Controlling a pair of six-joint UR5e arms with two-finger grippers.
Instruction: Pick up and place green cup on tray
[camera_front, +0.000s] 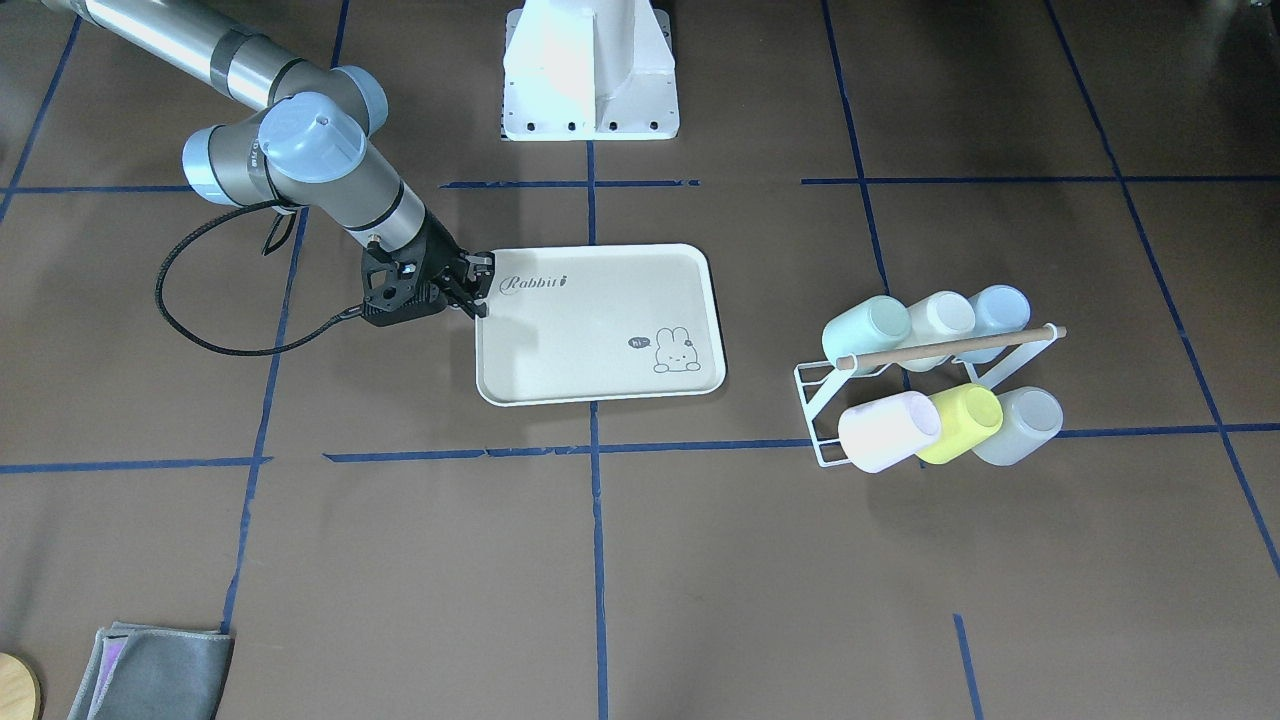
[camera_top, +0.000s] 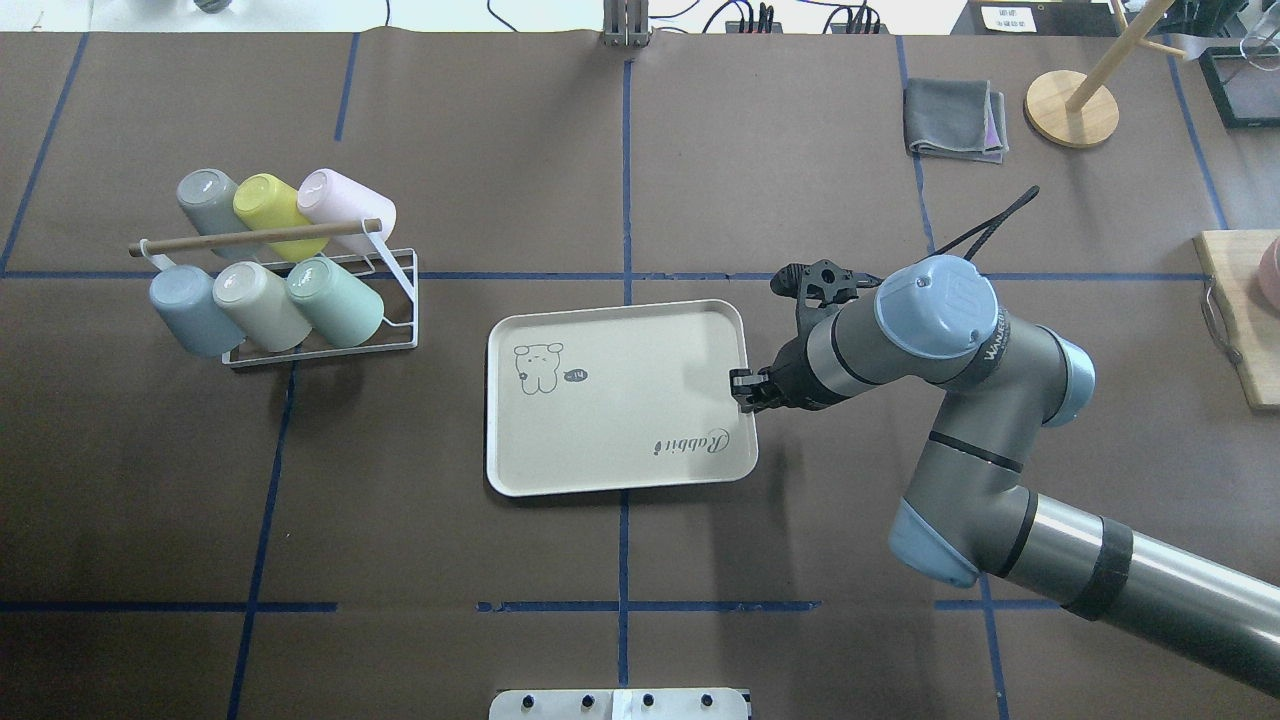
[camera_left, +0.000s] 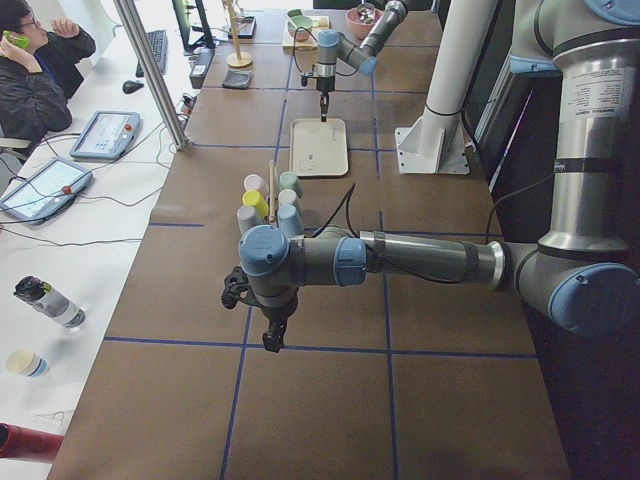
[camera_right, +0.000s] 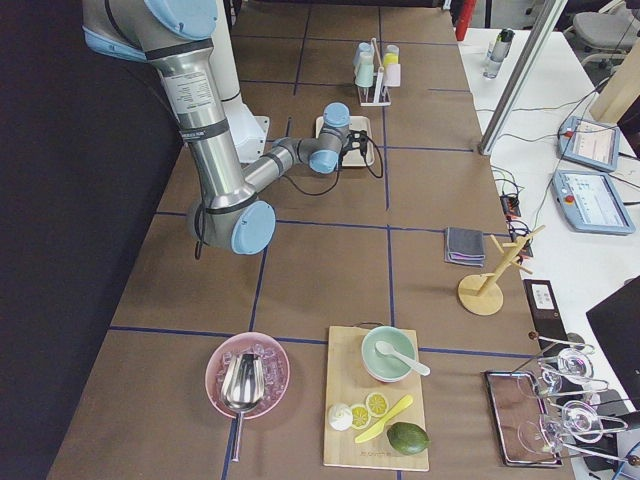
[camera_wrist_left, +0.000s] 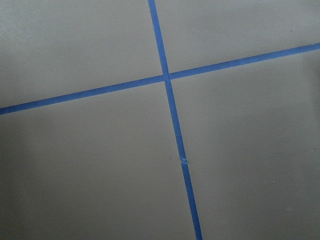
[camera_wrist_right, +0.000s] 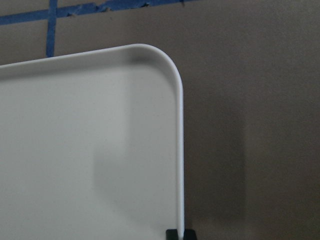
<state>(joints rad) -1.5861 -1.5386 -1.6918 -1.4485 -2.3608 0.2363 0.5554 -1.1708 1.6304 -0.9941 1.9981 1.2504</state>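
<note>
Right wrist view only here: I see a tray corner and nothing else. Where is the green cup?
Observer: The green cup lies tilted on a rack with five other cups, to the robot's left of the tray.
Operator: And where's the left end effector?
Observer: The left end effector hangs pointing down over the table, on the far side of the rack from the tray.
</note>
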